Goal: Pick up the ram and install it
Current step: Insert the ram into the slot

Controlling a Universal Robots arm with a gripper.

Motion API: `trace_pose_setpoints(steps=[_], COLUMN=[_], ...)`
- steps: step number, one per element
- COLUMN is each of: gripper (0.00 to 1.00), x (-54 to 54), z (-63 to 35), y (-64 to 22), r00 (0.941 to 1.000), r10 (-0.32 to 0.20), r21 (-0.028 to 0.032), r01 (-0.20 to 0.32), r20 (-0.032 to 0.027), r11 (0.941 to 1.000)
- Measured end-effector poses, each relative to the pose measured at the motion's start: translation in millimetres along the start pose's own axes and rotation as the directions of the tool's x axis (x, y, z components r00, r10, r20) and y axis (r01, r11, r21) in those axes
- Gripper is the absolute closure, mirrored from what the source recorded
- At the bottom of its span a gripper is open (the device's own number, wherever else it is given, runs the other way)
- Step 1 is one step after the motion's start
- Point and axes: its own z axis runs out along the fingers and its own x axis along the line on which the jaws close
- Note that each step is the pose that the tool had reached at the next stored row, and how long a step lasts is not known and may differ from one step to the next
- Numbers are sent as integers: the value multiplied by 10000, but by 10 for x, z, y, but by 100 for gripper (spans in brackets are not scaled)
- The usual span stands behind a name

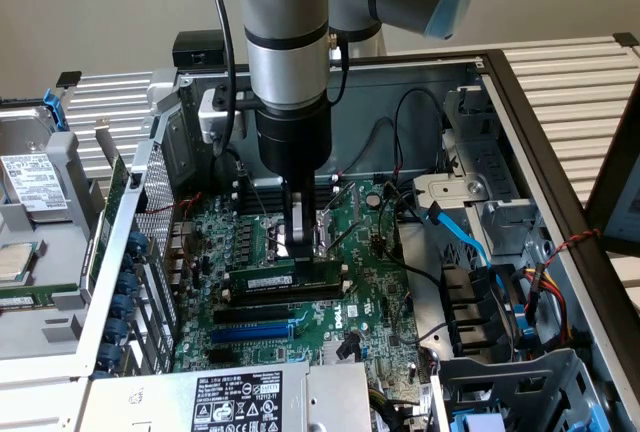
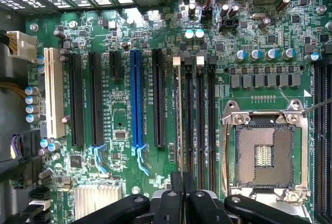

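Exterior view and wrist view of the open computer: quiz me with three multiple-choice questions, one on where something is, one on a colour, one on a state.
1. Where is the ram? A flat on the table outside the case; B on edge among the black memory slots; C hanging from a cable.
2. The long expansion slot between two black ones is: A red; B yellow; C blue.
3. The processor socket is: A bare, contacts exposed; B under a fan; C taped over.
Answers: B, its green edge stands upright there; C, plainly blue plastic; A, the grid of contacts shows.
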Motion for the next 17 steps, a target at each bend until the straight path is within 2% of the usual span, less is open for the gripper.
trace_pose_setpoints(steps=[17], gripper=[88], x=[1], z=[26], y=[13], r00=[9999], r10=[-117], r21=[11], r01=[117], r20=[3], r11=[9999])
